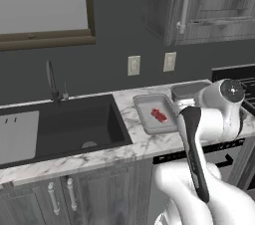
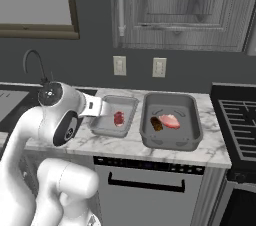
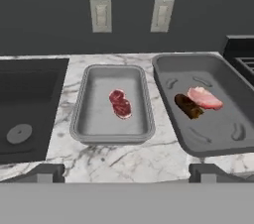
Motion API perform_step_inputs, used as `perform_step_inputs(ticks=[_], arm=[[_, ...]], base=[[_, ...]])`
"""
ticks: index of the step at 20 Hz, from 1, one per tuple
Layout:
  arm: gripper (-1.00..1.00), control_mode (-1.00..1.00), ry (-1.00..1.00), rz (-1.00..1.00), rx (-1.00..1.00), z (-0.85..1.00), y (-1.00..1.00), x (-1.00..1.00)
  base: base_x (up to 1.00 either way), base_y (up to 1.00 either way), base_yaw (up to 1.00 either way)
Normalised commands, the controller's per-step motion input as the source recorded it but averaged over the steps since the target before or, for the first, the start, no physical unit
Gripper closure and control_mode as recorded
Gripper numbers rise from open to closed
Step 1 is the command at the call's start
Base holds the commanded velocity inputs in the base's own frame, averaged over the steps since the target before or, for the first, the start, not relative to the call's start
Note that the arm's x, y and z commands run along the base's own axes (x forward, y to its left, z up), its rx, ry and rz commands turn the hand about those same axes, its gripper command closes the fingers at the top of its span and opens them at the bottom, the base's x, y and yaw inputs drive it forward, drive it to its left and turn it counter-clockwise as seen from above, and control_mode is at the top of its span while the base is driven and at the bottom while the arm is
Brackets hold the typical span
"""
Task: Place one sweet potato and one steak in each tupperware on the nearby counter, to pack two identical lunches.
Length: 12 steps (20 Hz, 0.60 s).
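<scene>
Steak [image 3: 120,103] beyond open gripper [image 3: 127,172]

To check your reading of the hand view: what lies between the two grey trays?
Only a bare strip of white marble counter separates the narrower tray from the wider tray.

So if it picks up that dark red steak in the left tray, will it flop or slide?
The steak looks thin and flat, so it would probably droop a little. Lying low on the smooth tray floor, it may slide before lifting. It seems unlikely to roll.
</scene>
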Motion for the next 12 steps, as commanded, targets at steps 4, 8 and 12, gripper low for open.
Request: perform_step_inputs(ticks=[4, 8, 12], arm=[[-1.0, -1.0, 0.01, -0.08, 0.19, 0.88, 0.0, -0.7], [-1.0, -1.0, 0.08, 0.0, 0.05, 0.73, 0.0, -0.82], [-1.0, -1.0, 0.14, 0.0, 0.0, 0.47, 0.0, -0.65]], base=[[0.0, 0.0, 0.0], [0.0, 0.0, 0.0], [0.0, 0.0, 0.0]])
